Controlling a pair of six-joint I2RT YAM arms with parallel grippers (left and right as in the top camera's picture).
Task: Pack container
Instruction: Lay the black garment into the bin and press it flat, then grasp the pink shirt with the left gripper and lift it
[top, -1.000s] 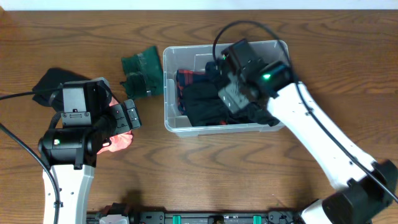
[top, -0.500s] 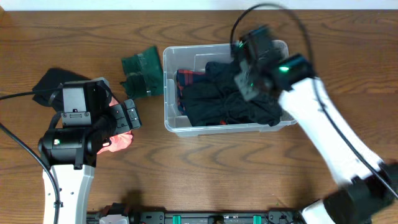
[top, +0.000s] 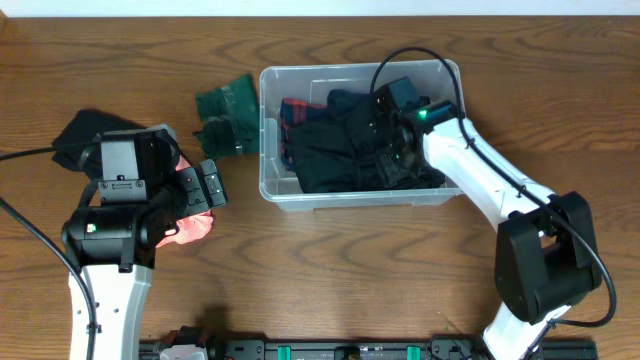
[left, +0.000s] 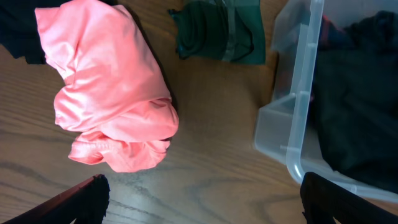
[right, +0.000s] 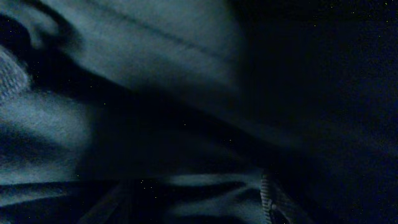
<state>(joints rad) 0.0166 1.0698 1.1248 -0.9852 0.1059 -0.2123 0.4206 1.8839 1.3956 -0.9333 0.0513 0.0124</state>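
The clear container (top: 340, 197) stands at the table's middle back and is filled with dark clothes (top: 330, 160) plus a red and blue plaid piece (top: 297, 110). My right gripper (top: 388, 160) is down inside it, pressed into the black clothes (right: 186, 93). Its fingers look apart in the dark right wrist view, with fabric between them. My left gripper (left: 202, 199) is open and empty above the table, over a pink garment (left: 106, 93). The container's corner (left: 298, 124) is to that gripper's right.
A folded dark green garment (top: 225, 115) lies just left of the container and also shows in the left wrist view (left: 221, 31). A black garment (top: 75, 135) lies at the far left behind the left arm. The pink garment (top: 195, 225) sits under the left wrist.
My right arm lifted towards the container's back right, then came back down into the black clothes. The container shifted slightly. The left arm has not moved.
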